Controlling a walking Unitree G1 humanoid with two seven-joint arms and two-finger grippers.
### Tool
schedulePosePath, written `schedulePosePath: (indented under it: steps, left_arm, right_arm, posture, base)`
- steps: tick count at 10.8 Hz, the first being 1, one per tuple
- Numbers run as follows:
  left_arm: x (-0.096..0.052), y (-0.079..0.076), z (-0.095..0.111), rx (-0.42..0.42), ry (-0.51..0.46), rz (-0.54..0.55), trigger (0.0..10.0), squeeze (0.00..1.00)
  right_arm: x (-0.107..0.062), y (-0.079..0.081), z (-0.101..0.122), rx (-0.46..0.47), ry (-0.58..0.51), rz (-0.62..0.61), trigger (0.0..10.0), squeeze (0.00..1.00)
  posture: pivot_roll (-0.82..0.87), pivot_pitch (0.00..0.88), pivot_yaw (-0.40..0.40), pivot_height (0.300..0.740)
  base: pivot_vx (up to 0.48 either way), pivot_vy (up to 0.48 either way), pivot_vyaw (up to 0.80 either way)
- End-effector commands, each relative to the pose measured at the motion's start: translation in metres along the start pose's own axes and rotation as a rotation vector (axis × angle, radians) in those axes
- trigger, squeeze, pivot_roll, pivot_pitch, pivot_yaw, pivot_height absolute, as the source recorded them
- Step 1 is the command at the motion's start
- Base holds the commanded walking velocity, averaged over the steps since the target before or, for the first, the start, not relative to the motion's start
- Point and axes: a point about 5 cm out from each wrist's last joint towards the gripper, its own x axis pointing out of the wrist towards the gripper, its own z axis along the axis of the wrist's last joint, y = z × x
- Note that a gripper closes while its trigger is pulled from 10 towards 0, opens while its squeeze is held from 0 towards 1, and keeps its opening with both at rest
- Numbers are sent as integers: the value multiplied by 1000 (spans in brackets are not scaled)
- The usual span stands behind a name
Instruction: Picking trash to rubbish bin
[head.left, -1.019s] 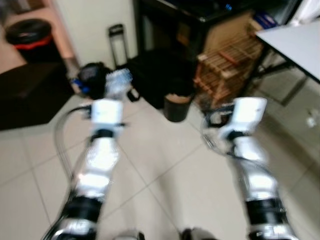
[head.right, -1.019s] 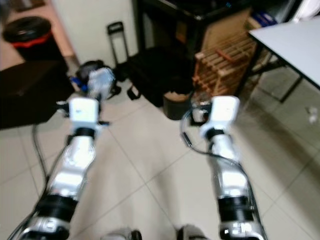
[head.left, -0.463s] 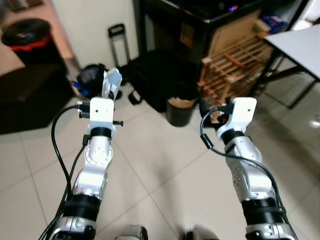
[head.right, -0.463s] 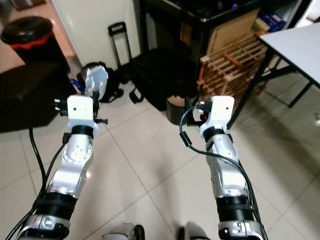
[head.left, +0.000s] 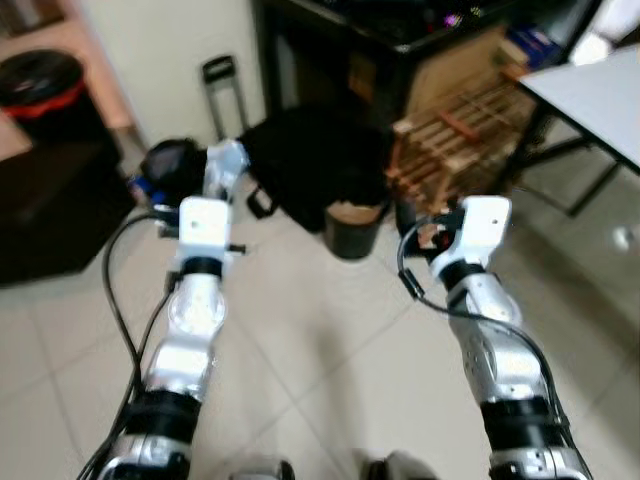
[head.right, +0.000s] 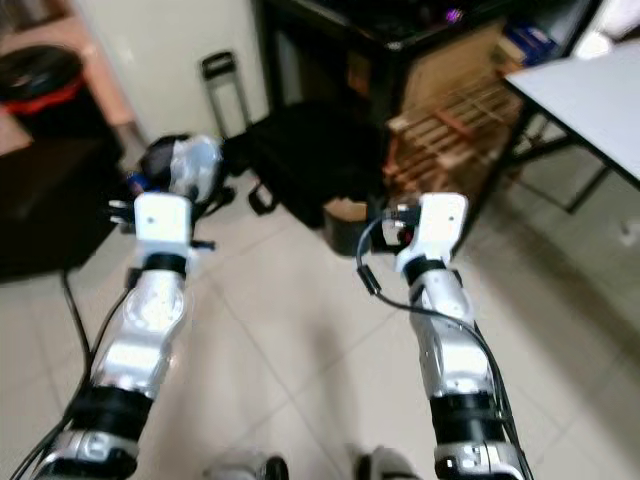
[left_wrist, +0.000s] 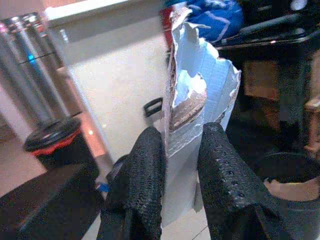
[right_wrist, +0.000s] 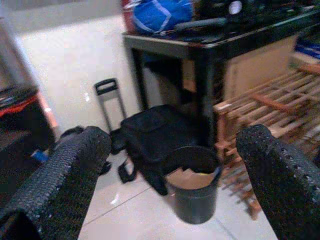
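My left gripper (left_wrist: 180, 150) is shut on a torn piece of white and blue paper trash (left_wrist: 200, 85), which stands up between its two black fingers (left_wrist: 142, 170). From the head, that trash (head.left: 222, 168) shows just past the left wrist, held out over the tiled floor. A small black rubbish bin (head.left: 352, 222) with brown cardboard in it stands on the floor ahead, between my two arms and nearer the right one. My right gripper (right_wrist: 175, 165) is open and holds nothing, with the bin (right_wrist: 192, 195) lying beyond the gap between its fingers.
A black bag (head.left: 310, 160) lies behind the bin, under a dark desk. A wooden rack (head.left: 460, 130) stands right of the bin, and a white table (head.left: 600, 90) further right. A black lidded bin with a red band (head.left: 40, 85) and a dark box (head.left: 50, 200) are at left.
The head view has shifted slightly and turned blurry. Both arms have moved along at about the same height, and the left gripper still holds the paper.
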Motion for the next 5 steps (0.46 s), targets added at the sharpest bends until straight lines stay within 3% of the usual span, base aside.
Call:
schedulePosePath:
  steps: [1,5]
  left_arm:
    - [-1,-10,3,-4,-7,-27,10000,0]
    - [-1,-10,3,-2,-9,-37,10000,0]
  right_arm:
    - [-3,-11,2,-7,-6,-32,10000,0]
    - [-3,-10,1,-10,-8,-40,10000,0]
  posture:
    - [-23,171,40,740]
    - [-22,164,47,740]
  base:
    - [364,0,0]
    - [366,0,0]
